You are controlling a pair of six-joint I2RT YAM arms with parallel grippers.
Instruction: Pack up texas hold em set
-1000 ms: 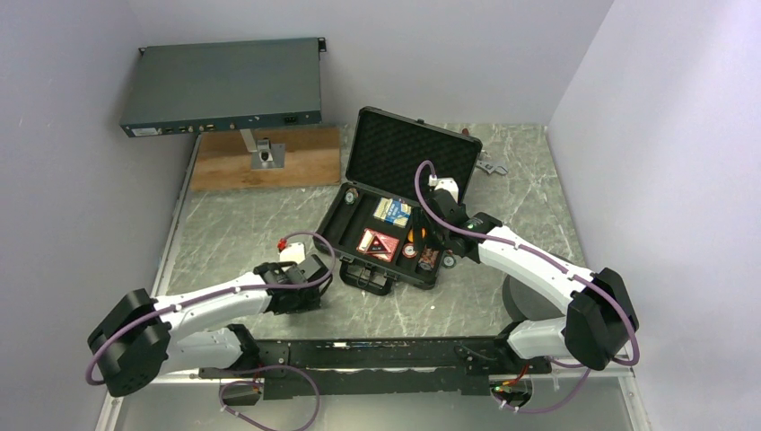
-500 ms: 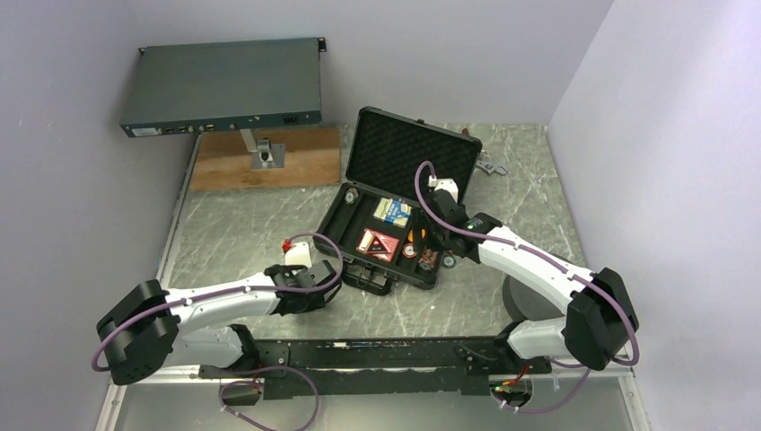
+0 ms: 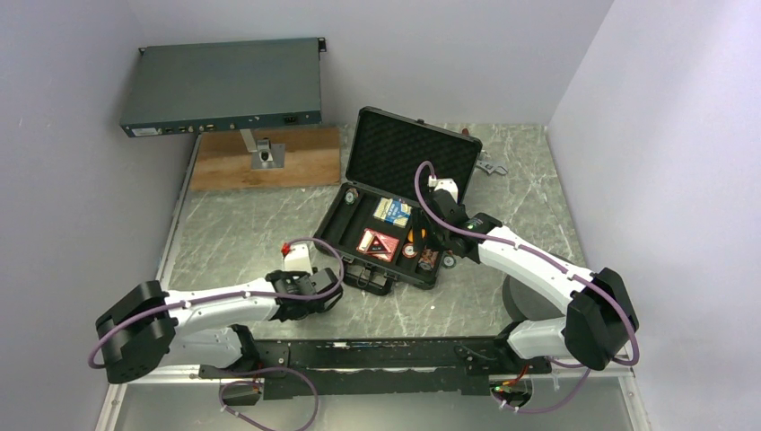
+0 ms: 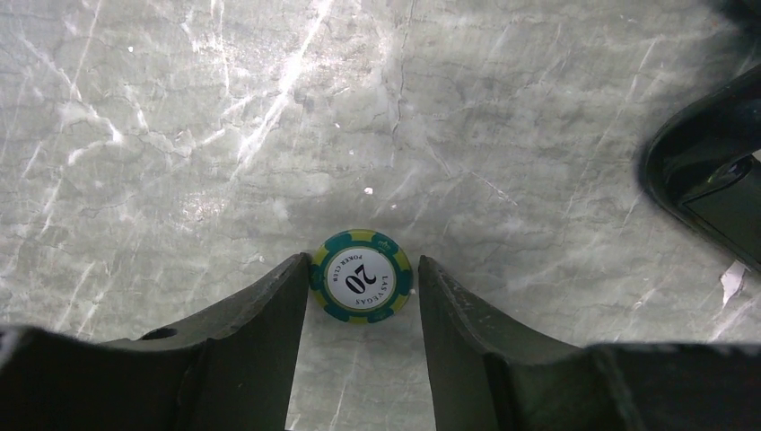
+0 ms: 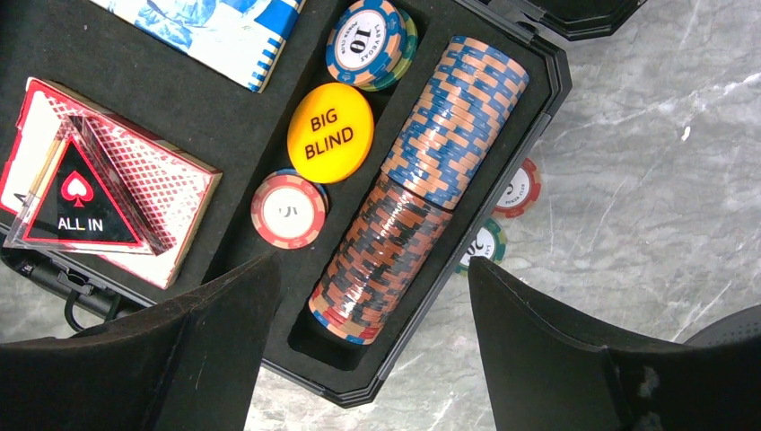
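The black case lies open mid-table, its lid upright. In the right wrist view it holds a row of stacked chips, a yellow "BIG BLIND" disc, a red card deck and a blue deck. My right gripper is open wide above the chip row. Two loose chips, red and green, lie on the table beside the case. My left gripper is open, low over the table. Its fingers straddle a green "20" chip lying flat; the left finger touches it.
A grey-blue rack box stands on a post over a wooden board at the back left. A metal tool lies behind the case. The case's handle shows at the right of the left wrist view. Walls close both sides.
My left gripper has hardly moved, low over the table around the green chip. The right arm has not moved.
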